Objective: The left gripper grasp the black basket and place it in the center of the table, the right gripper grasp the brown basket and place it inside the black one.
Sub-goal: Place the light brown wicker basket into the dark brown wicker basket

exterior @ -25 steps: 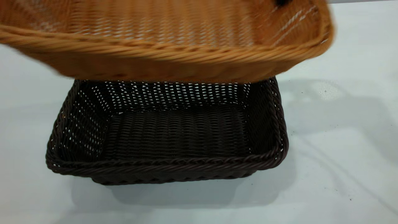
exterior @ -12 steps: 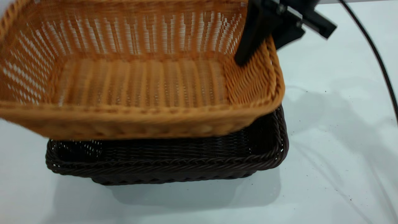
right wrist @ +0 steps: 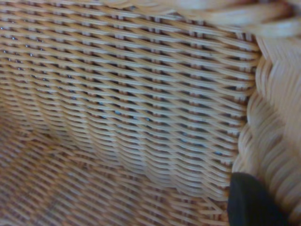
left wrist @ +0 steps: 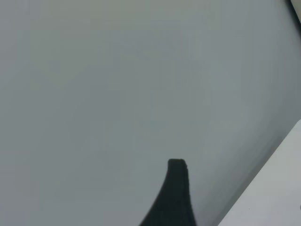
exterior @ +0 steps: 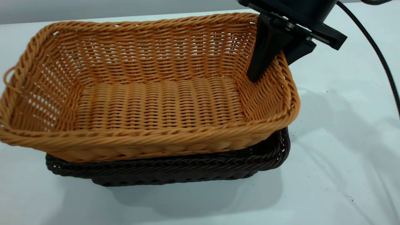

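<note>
Sitting on: the table [exterior: 343, 156], white-grey with a few dark specks, fills most of the exterior frame under everything else.
Brown basket: the brown basket [exterior: 150, 103] takes up most of the upper and middle frame, held over the dark one and still being lowered, so its braided rim stands above the dark rim. Nothing inside it, just bare weave. Small loop on its short end at far left.
Black basket: the black basket [exterior: 175, 170] is flat on the table, lower centre; only its front rim, base edge and right corner peek out from under the tan one.
Right gripper: the right gripper [exterior: 275, 62] comes in from the upper right and is clamped over the brown basket's right short wall, one finger [exterior: 264, 50] inside, the other outside the rim.
Cable: a black cable [exterior: 379, 53] trails down the right edge.
Left gripper: the left gripper [left wrist: 173, 197] shows only one dark finger tip in its own wrist view, against plain grey; can't tell how wide it's set.
</note>
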`<action>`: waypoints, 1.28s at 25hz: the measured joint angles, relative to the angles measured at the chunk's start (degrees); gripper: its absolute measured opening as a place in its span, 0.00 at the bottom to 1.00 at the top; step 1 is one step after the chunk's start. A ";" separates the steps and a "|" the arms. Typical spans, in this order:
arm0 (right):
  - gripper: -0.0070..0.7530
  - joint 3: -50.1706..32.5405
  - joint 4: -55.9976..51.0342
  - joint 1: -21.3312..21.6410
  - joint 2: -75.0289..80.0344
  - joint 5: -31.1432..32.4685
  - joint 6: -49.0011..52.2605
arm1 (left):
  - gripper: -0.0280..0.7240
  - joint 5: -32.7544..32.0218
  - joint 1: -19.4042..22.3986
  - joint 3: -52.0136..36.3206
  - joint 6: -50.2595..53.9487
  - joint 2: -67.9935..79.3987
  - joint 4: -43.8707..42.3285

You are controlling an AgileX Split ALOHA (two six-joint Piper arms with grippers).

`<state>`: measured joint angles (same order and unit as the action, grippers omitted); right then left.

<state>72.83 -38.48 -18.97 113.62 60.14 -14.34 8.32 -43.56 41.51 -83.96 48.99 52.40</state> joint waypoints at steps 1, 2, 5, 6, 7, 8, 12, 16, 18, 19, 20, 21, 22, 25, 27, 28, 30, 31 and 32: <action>0.14 0.00 0.15 0.00 0.00 -0.42 0.08 | 0.83 0.00 0.00 0.00 0.00 0.00 0.00; 0.14 0.00 0.43 0.00 0.00 -0.67 0.08 | 0.83 -0.14 0.00 0.00 0.00 0.00 0.00; 0.14 0.00 0.73 0.00 0.00 -1.41 0.08 | 0.83 -0.46 0.00 0.00 -0.05 0.00 0.00; 0.14 0.00 0.73 0.00 0.00 -1.85 0.08 | 0.83 -0.59 0.00 0.00 -0.13 0.00 0.00; 0.14 0.00 0.73 0.00 0.00 -2.26 0.08 | 0.83 -0.73 0.00 0.00 -0.06 0.00 0.00; 0.14 0.00 0.68 0.00 0.00 -2.52 0.08 | 0.83 -0.91 0.00 0.00 -0.02 0.00 0.07; 0.14 0.00 0.68 0.00 0.00 -2.44 0.08 | 0.83 -1.49 0.00 0.00 -0.02 0.00 0.14; 0.14 0.00 1.40 0.00 0.00 -2.09 0.08 | 0.83 -1.49 0.00 0.00 -0.02 0.00 0.14; 0.14 0.00 2.90 0.00 0.00 -2.28 0.26 | 0.83 -1.49 0.00 0.00 -0.02 0.00 0.14; 0.14 0.00 3.29 0.00 0.00 -2.35 0.79 | 0.83 -1.49 0.00 0.00 -0.02 0.00 0.14; 0.14 0.00 3.29 0.00 0.00 -2.54 1.46 | 0.83 -1.49 0.00 0.00 -0.02 0.00 0.14; 0.14 0.00 3.23 0.00 0.00 -2.62 1.66 | 0.83 -1.49 0.00 0.00 -0.02 0.00 0.14; 0.14 0.00 3.23 0.00 0.00 -2.83 1.65 | 0.83 -1.44 0.00 0.00 -0.02 0.00 0.14; 0.14 0.00 3.23 0.00 0.77 -3.16 1.31 | 0.83 -1.44 0.00 0.00 -0.02 0.00 0.14; 0.14 0.00 3.16 0.00 1.54 -3.21 1.02 | 0.83 -1.39 0.00 0.00 -0.02 0.00 0.14; 0.14 0.00 3.09 0.00 1.92 -3.21 1.01 | 0.83 -1.34 0.00 0.00 -0.02 0.00 0.14; 0.14 0.00 2.93 0.00 2.32 -3.21 0.25 | 0.83 -1.28 0.00 0.00 -0.02 0.00 0.14; 0.14 0.00 2.82 0.00 2.33 -3.21 -0.09 | 0.83 -1.28 0.00 0.00 -0.02 0.00 0.14; 0.14 0.00 2.82 0.00 2.33 -3.22 -0.30 | 0.83 -1.28 0.00 0.00 -0.02 0.00 0.14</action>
<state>72.83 -35.66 -18.97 115.94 56.92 -14.65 7.05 -43.56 41.51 -83.98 48.99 52.55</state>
